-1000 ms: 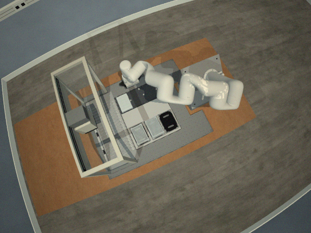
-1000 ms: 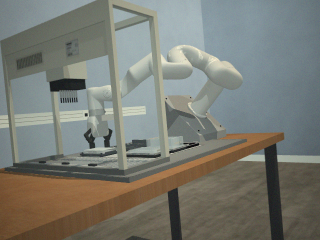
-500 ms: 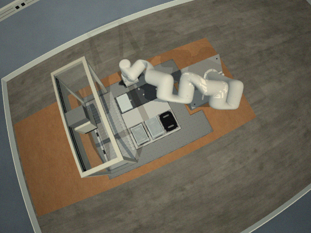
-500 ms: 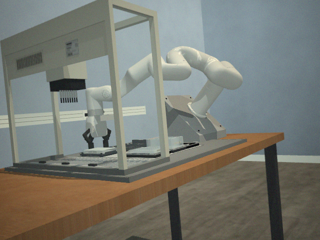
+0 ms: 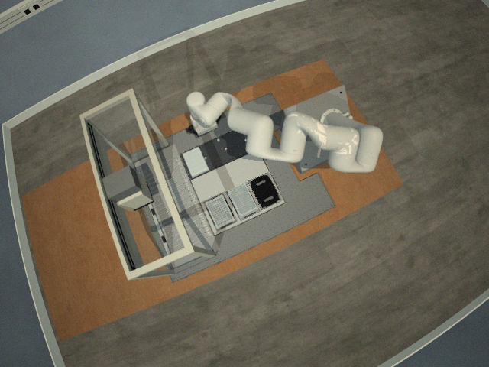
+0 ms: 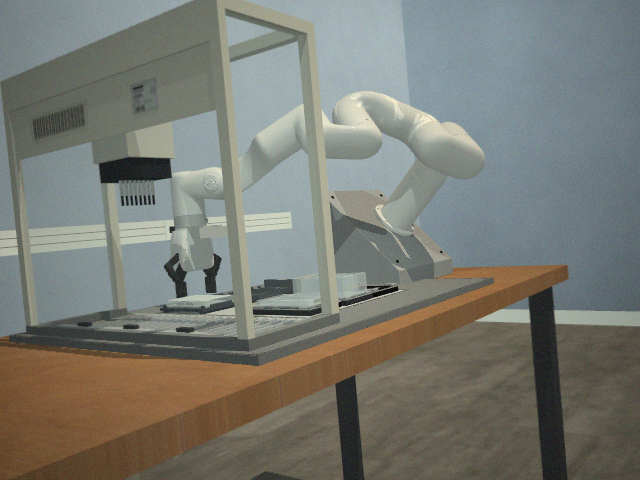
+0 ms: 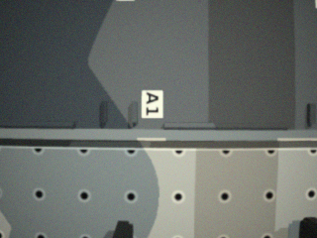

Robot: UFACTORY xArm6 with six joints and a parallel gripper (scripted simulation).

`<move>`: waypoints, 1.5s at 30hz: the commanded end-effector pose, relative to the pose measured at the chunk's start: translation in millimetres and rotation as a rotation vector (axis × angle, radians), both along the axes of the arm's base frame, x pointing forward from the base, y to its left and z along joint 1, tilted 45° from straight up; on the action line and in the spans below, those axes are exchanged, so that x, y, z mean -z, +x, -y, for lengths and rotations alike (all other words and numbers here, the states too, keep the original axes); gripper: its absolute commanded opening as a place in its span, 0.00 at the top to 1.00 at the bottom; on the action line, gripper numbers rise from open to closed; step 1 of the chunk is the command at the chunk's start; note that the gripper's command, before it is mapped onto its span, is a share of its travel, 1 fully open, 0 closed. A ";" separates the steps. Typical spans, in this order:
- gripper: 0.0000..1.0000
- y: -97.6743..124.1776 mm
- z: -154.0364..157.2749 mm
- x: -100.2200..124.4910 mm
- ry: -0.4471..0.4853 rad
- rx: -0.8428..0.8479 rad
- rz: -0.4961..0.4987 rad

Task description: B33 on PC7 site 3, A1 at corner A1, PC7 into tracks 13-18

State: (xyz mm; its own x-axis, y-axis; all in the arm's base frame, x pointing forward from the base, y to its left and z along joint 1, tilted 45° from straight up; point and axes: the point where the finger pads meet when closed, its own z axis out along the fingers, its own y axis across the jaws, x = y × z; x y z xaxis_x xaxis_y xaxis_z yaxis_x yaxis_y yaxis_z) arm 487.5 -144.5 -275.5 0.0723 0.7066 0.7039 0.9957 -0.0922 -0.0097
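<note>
plates (image 5: 195,161): 3 | carrier (image 5: 221,147): 1 | arm (image 5: 276,138): 1 | A1 label (image 7: 152,104): 1
</note>
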 end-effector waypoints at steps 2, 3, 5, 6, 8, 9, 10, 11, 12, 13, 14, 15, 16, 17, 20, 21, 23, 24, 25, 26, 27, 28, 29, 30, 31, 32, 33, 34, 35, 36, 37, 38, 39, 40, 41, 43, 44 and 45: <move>0.00 1.0 6.6 -6.0 -0.003 0.002 0.003; 0.00 0.9 7.8 -7.2 -0.003 0.002 0.003; 0.00 0.8 9.0 -8.4 -0.003 0.002 0.003; 0.00 0.8 9.0 -8.4 -0.003 0.002 0.003; 0.00 0.6 11.3 -10.7 -0.003 0.002 0.003; 0.00 0.5 12.5 -11.9 -0.003 0.002 0.003; 0.00 0.4 13.6 -13.1 -0.003 0.002 0.003; 0.00 0.3 14.8 -14.3 -0.003 0.002 0.003; 0.00 0.2 16.0 -15.5 -0.003 0.002 0.003; 0.00 0.1 17.2 -16.7 -0.003 0.002 0.003; 0.00 0.0 18.3 -17.9 -0.003 0.002 0.003; 0.00 -0.1 19.5 -19.0 -0.003 0.002 0.003; 0.00 -0.2 20.7 -20.2 -0.003 0.002 0.003; 0.00 -0.4 21.8 -21.4 -0.003 0.002 0.003; 0.00 -0.7 25.4 -25.0 -0.003 0.002 0.003; 0.00 -0.7 26.5 -26.1 -0.003 0.002 0.003; 0.00 -0.7 26.5 -26.1 -0.003 0.002 0.003; 0.00 -0.8 27.7 -27.3 -0.003 0.002 0.003; 0.00 -0.9 28.9 -28.5 -0.003 0.002 0.003; 0.00 -1.0 30.0 -29.6 -0.003 0.002 0.003; 0.00 -1.2 31.2 -30.8 -0.003 0.002 0.003; 0.00 -1.3 32.4 -32.0 -0.003 0.002 0.003; 0.00 -1.4 33.5 -33.2 -0.003 0.002 0.003; 0.00 -1.5 34.7 -34.4 -0.003 0.002 0.003; 0.00 -1.6 35.9 -35.6 -0.003 0.002 0.003; 0.00 -1.7 37.0 -36.8 -0.003 0.002 0.003; 0.00 -1.8 38.2 -38.0 -0.003 0.002 0.003; 0.00 -1.9 39.4 -39.1 -0.003 0.002 0.003; 0.00 -2.0 40.5 -40.3 -0.003 0.002 0.003; 0.00 -2.1 41.7 -41.5 -0.003 0.002 0.003; 0.00 -2.2 42.9 -42.7 -0.003 0.002 0.003; 0.00 -2.3 44.1 -43.9 -0.003 0.002 0.003; 0.00 -2.3 44.1 -43.9 -0.003 0.002 0.003; 0.00 -2.3 44.1 -43.9 -0.003 0.002 0.003; 0.00 -2.4 45.2 -45.1 -0.003 0.002 0.003; 0.00 -2.6 47.6 -47.5 -0.003 0.002 0.003; 0.00 -2.7 48.7 -48.6 -0.003 0.002 0.003; 0.00 -2.8 49.9 -49.8 -0.003 0.002 0.003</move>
